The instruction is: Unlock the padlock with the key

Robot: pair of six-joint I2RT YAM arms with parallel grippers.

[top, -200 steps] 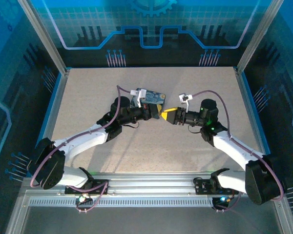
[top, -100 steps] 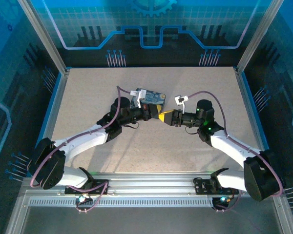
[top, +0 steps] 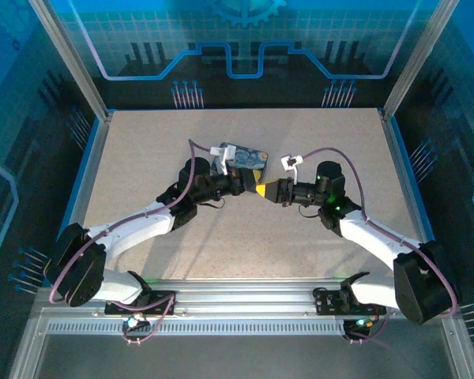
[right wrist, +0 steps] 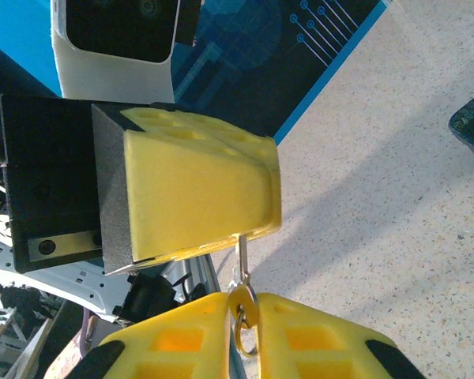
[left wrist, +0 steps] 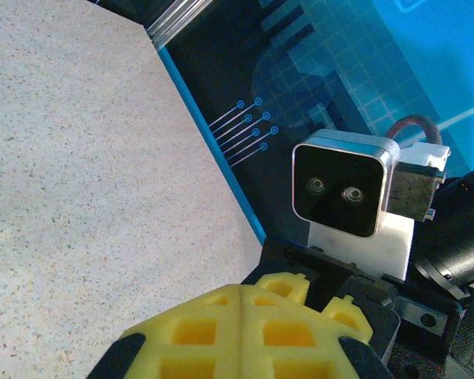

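Right wrist: L jaws pinch key (right wrist: 242,278) shank; R jaws (below) pinch head.

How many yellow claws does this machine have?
2. The left gripper and the right gripper meet tip to tip beside the blue patterned box, with the key between them.

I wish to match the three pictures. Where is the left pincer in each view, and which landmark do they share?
Top external: left pincer at table centre, tip to tip with the right pincer.
Left wrist: left pincer at bottom centre, yellow pads together.
Right wrist: left pincer upper left, the key at its lower edge.
Shared landmark: the speckled beige table.
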